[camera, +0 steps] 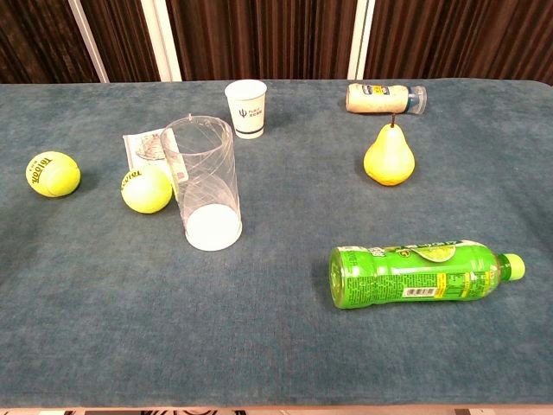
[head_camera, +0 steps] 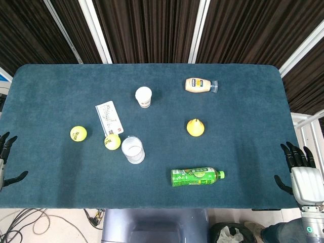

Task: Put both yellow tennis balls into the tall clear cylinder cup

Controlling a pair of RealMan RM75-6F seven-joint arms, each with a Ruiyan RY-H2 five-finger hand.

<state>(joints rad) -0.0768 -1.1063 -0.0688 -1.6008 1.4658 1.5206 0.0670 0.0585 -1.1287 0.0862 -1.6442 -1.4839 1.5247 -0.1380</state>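
Both tennis balls (head_camera: 78,133) (head_camera: 112,141) sit just left of the clear cup (head_camera: 133,150), way closer to the left hand (head_camera: 6,162); its fingers spread, empty.

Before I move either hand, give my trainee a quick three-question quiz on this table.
1. True or false: both tennis balls are already inside the clear cylinder cup.
2. Which thing lies on its side closest to the table's near edge? A) green bottle B) pear C) white paper cup
3. Fill in: the tennis ball nearest the clear cup sits on the robot's ____ side of it.

Key
1. False: both that ball and the far-left ball rest on the table, and the cup stands upright and empty.
2. A
3. left
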